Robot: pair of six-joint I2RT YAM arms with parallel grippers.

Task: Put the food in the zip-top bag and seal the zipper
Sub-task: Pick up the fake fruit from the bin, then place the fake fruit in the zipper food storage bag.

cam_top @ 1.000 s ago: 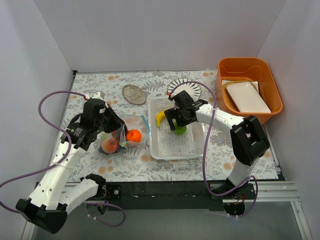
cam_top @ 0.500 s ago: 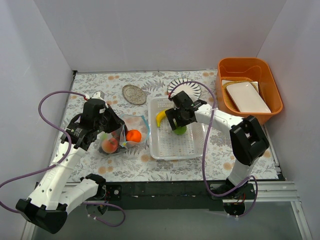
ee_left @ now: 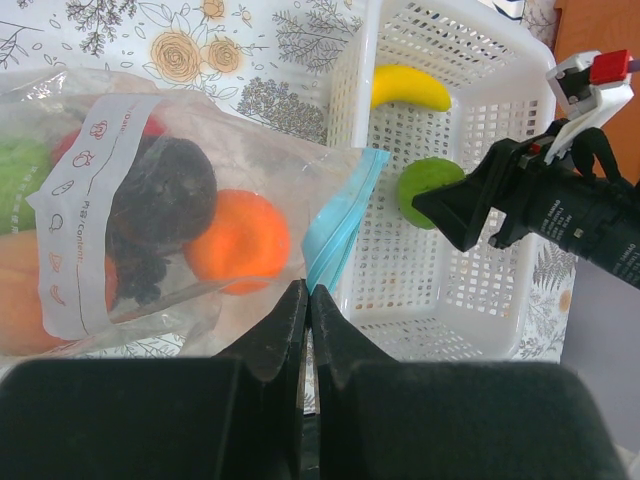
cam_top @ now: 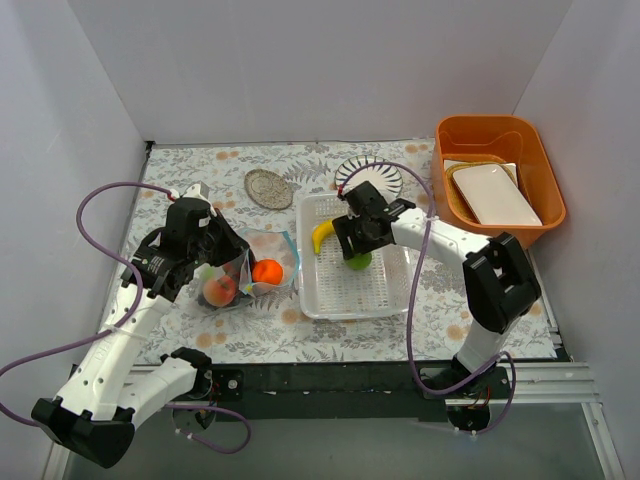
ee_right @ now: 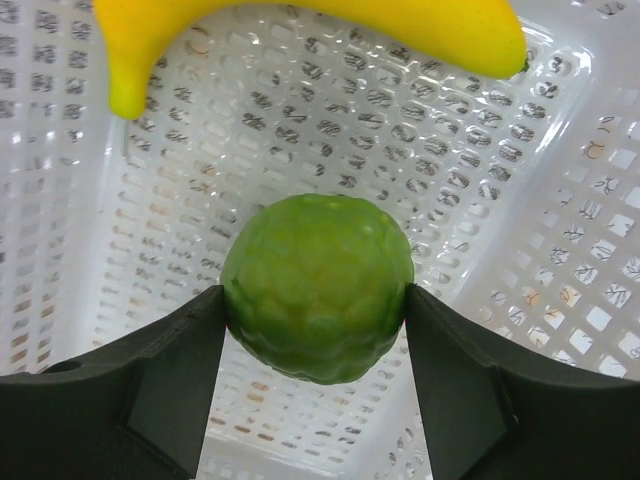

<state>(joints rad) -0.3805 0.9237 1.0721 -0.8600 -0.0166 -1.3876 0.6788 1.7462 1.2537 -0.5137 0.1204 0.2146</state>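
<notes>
Nearest me, the left gripper (ee_left: 306, 292) is pressed together. I judge it to be nipping the thin film of the bag (ee_left: 250, 150) just beside the blue-green strip (ee_left: 336, 222) at its mouth.

The bag lies on the flower-printed desk (cam_top: 250, 338), just left of the basket, with its mouth turned toward the basket. It is clear, crinkly plastic with a printed white band. Inside it are a smooth orange (ee_left: 237, 241), a matt dark bunch of grapes (ee_left: 165, 195) and a peach (cam_top: 219, 290). Green and red shapes show at the bag's far end, too blurred to name.

Next out is the white basket (ee_right: 560, 250), hard plastic pierced with rows of slots. In it the right gripper (ee_right: 315, 305) touches both flanks of the green ball (ee_right: 317, 265) with its flat black pads, across the ball's widest part. The ball is round and faceted like a knobbly rind.

The step in hand is picking up this ball. I judge it is done best by squeezing on that widest line so the round surface cannot squirt out. Then I would lift straight up, clear of the basket wall, before swinging toward the bag mouth, with the left grip steady throughout.

Behind the ball lies the banana (ee_right: 300, 20), glossy, curved and yellow.

Farthest out are a woven round mat (cam_top: 267, 188), a striped-rim dish (cam_top: 372, 172) and an orange tub (cam_top: 545, 195) holding a white tray (cam_top: 497, 193).
</notes>
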